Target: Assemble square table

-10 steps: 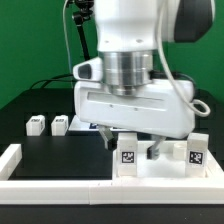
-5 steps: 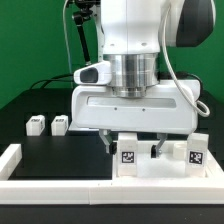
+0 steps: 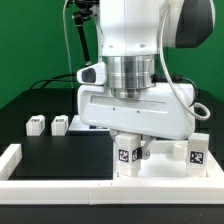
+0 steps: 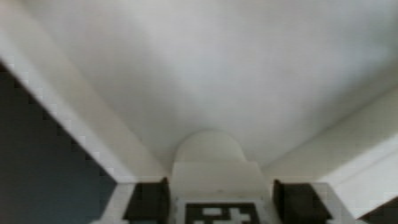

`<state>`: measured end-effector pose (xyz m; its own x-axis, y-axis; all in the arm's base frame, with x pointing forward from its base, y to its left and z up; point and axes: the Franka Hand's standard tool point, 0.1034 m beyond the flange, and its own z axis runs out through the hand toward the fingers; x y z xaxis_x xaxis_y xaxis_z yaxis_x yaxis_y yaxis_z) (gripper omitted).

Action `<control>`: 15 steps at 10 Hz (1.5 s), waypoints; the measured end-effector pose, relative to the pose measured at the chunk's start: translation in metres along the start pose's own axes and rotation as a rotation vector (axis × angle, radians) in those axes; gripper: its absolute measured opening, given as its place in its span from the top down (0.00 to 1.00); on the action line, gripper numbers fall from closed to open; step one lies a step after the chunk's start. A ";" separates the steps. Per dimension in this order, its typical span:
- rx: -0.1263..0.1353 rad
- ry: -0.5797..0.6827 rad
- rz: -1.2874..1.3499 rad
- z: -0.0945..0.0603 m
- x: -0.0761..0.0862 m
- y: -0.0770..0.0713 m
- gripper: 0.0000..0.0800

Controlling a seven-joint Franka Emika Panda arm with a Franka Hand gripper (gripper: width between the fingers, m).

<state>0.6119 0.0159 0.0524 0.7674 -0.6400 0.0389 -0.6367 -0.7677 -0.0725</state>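
White plastic leg (image 3: 128, 156) stands upright, clenched between the fingers (image 4: 150, 203) of my gripper (image 3: 131, 150), at the square slab (image 3: 168, 168) toward the exterior view's right. Two spare legs (image 3: 37, 124) (image 3: 60, 124) sit close together on the black table (image 3: 60, 155).

Free tabletop (image 3: 70, 155) between legs (image 3: 38, 125) and rail (image 3: 12, 160)

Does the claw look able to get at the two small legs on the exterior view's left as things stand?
Probably yes: the two small legs stand in the open on the black table, nothing over them. But the claw straddles another tagged leg and must leave it first.
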 end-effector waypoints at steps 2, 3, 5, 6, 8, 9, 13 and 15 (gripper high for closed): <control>-0.001 -0.014 0.172 0.001 0.001 -0.001 0.65; -0.024 -0.045 0.272 0.001 0.007 -0.002 0.65; -0.064 -0.125 0.586 0.000 0.013 -0.005 0.65; -0.076 -0.155 0.722 0.000 0.015 -0.006 0.65; -0.088 -0.160 0.973 0.000 0.017 -0.009 0.65; -0.100 -0.153 1.052 0.001 0.013 -0.013 0.65; -0.131 -0.124 1.359 0.001 0.013 -0.012 0.65; -0.138 -0.125 1.392 0.002 0.010 -0.013 0.37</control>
<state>0.6282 0.0194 0.0522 -0.4930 -0.8671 -0.0710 -0.8673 0.4832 0.1199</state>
